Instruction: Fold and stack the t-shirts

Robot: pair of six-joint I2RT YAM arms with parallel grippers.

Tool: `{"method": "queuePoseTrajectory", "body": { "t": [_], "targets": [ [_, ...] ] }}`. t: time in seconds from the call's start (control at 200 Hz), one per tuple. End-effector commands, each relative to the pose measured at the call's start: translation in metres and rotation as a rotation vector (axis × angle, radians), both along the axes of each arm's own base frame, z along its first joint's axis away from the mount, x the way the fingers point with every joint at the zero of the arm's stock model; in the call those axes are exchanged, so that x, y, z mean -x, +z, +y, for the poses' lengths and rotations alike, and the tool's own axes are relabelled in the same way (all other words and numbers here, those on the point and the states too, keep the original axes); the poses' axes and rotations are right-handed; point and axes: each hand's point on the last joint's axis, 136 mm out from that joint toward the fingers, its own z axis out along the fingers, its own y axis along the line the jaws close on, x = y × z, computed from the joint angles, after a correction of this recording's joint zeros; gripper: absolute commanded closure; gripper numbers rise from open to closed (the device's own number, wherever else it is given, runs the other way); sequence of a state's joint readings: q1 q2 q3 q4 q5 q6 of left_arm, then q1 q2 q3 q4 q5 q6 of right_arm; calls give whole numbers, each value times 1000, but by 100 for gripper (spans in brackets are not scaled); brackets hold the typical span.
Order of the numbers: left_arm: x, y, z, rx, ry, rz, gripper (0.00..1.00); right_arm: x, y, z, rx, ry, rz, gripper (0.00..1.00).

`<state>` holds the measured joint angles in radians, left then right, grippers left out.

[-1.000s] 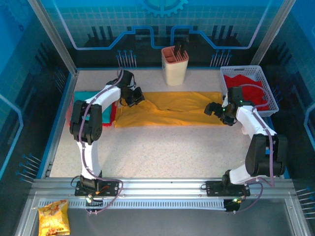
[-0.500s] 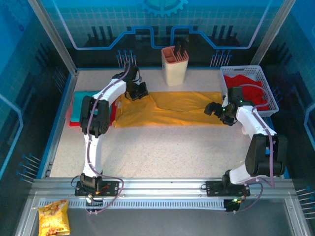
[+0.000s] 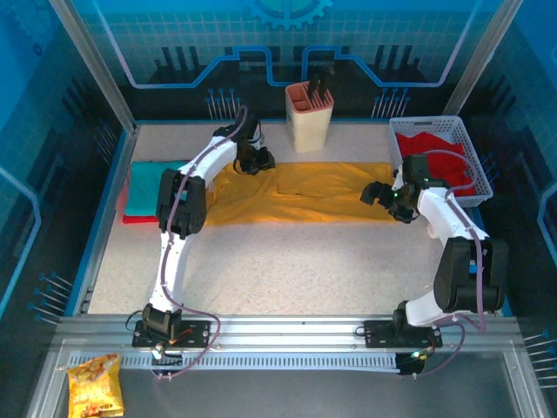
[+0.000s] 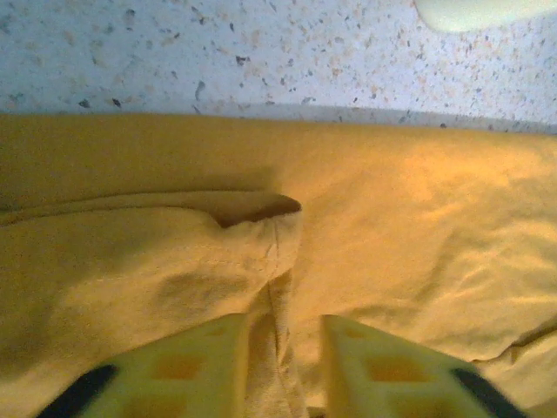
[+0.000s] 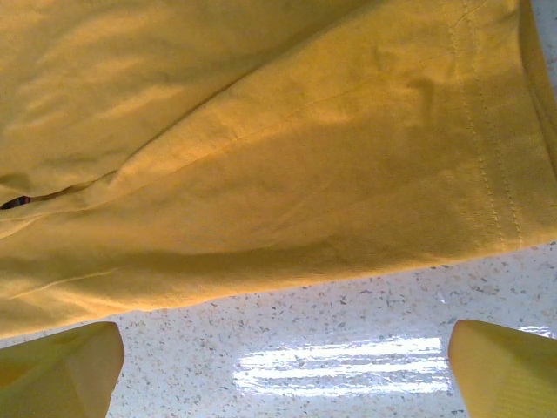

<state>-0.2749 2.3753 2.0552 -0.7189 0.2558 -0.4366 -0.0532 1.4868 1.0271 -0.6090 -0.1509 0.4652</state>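
Tees: one yellow, one teal, perhaps two red.

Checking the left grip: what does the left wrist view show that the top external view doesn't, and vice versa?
Left wrist: a ridge of the mustard-yellow cloth t-shirt between the left gripper's parted yellow fingers. Top external: a folded teal t-shirt stacked on a red one, and a white plastic basket of red cloth. Both: the yellow shirt spread on the speckled table.
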Motion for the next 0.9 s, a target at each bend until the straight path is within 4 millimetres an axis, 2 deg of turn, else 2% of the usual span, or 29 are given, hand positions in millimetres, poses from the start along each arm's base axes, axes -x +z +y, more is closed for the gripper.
{"method": "queuePoseTrajectory", "body": {
  "t": [0.0, 0.09, 0.15, 0.25, 0.42, 0.565, 0.69, 0.896],
  "targets": [
    [8, 2, 10, -58, 4, 28, 60, 4, -4, 5, -14, 24, 14, 3],
    [13, 17, 16, -47, 12, 6, 54, 0, 0, 9, -12, 42, 1, 3],
    [19, 31, 21, -38, 35, -14, 46, -6, 4, 14, -7, 64, -14, 2],
    [35, 43, 29, -2, 78, -20, 42, -21, 8, 22, 14, 87, -36, 3],
    [66, 23, 34, 103, 137, 62, 42, -61, 4, 37, -2, 95, -60, 4],
    [82, -7, 51, 98, 200, 110, 42, -88, -19, 46, -45, 89, -24, 5],
    [99, -26, 66, 82, 238, 139, 43, -99, -42, 36, -46, 60, 21, 5],
    [113, -44, 99, 24, 282, 168, 42, -96, -70, 4, -20, -13, 99, 5]
  ]
}}
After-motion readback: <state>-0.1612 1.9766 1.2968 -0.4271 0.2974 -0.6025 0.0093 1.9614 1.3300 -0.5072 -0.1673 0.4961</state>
